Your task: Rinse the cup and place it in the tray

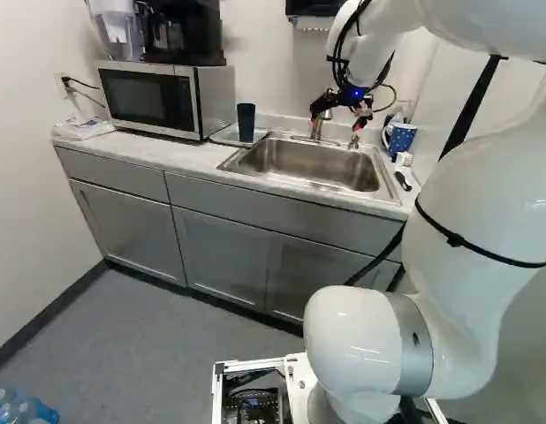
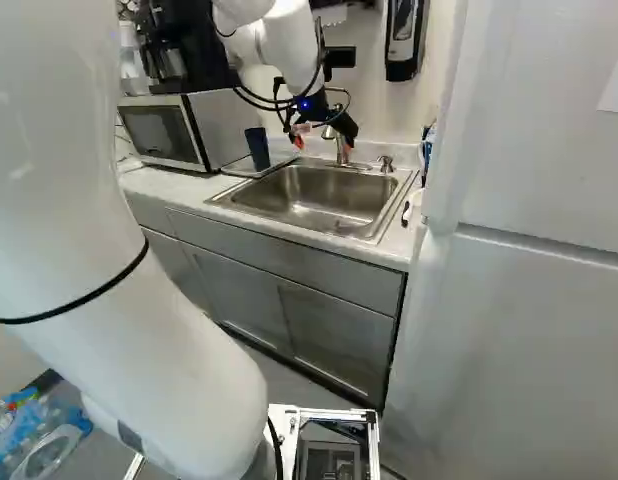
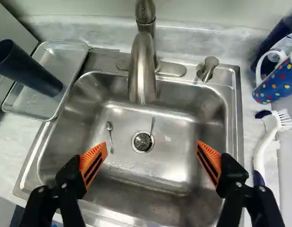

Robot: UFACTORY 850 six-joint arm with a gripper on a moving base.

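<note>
My gripper [image 1: 344,120] hangs over the sink, near the faucet. In the wrist view the gripper [image 3: 151,157] is open wide, with nothing between its orange pads and the basin beyond. A tall dark cup [image 3: 31,72] stands on the shallow metal tray [image 3: 66,53], left of the sink and clear of the fingers. On the sink's other side, by the wall, is a blue cup with coloured dots [image 3: 279,81] and a white handle, partly cut off in the wrist view. It also shows at the right of the left base view.
The faucet [image 3: 142,71] arches over the sink [image 3: 174,182], where two spoons lie by the drain. A soap pump [image 3: 208,68] and a white brush [image 3: 263,149] are right of it. The microwave [image 1: 158,99] stands beside the tray; a tall white cabinet [image 2: 549,330] flanks the counter.
</note>
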